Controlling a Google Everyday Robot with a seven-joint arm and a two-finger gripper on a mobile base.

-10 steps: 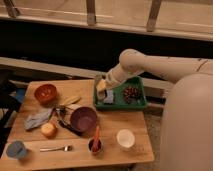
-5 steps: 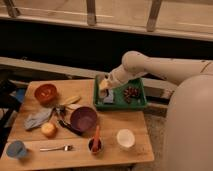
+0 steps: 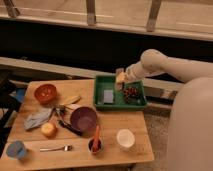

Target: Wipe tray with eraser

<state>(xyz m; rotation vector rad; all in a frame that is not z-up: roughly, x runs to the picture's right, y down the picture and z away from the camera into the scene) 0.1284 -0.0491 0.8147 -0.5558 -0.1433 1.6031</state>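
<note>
A green tray (image 3: 120, 105) stands at the back right of the wooden table (image 3: 75, 155). A grey-blue eraser (image 3: 108, 96) lies flat in the tray's left half. A dark red cluster (image 3: 131, 93), like berries, lies in its right half. My gripper (image 3: 120, 78) is over the tray's back rim, near the middle. It is behind and to the right of the eraser and apart from it. The white arm (image 3: 160, 64) reaches in from the right.
On the table left of the tray are a red bowl (image 3: 45, 92), a purple bowl (image 3: 83, 118), a blue cloth (image 3: 37, 119), an orange fruit (image 3: 48, 129), a fork (image 3: 54, 148) and a blue cup (image 3: 16, 148). A white cup (image 3: 125, 138) and a dark cup (image 3: 95, 145) stand near the front edge.
My gripper has moved from over the tray's left half to the right and back, toward the back rim. The eraser now lies uncovered in the tray.
</note>
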